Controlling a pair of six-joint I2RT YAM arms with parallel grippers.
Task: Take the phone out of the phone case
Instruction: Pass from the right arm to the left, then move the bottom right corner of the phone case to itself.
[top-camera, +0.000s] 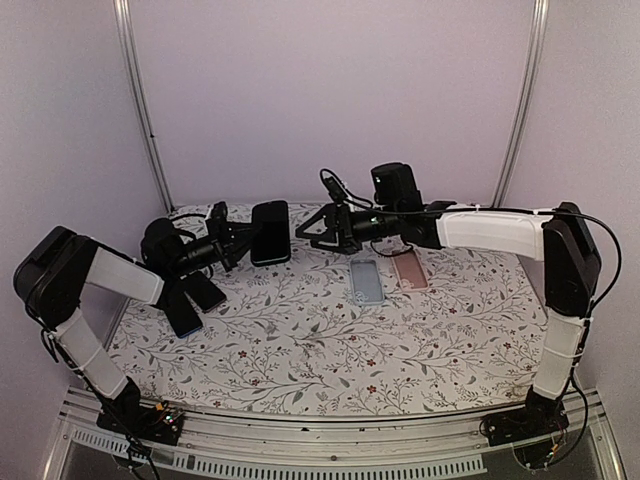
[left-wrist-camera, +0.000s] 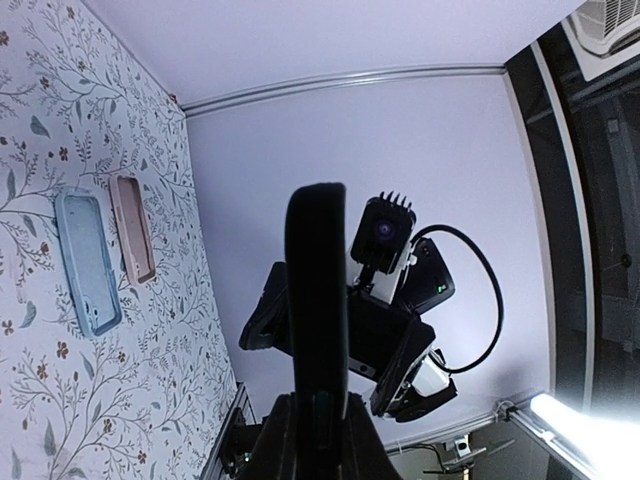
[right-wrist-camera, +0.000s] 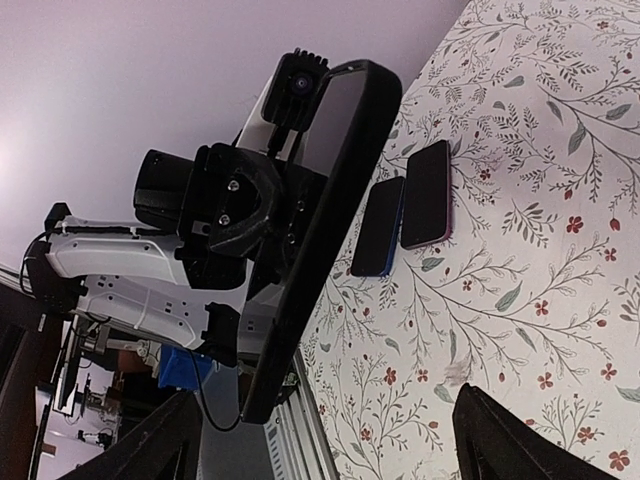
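Floral table (top-camera: 300, 340) below. Both arms were stretched inward over it, wrists level. Cased phone (top-camera: 270, 232) was held aloft, upright, with the left gripper (top-camera: 240, 245) clamped on one edge. Right gripper (top-camera: 304, 232) faced it, fingers apart, not touching. Step: about to strip the case. Next move probably needs purchase on the case rim.

The phone (top-camera: 270, 232) has glossy black glass, the floral tablecloth (top-camera: 300, 330) looks matt, the blue case (top-camera: 366, 281) translucent plastic.

Phone (top-camera: 270, 232) left of two cases (top-camera: 366, 281)
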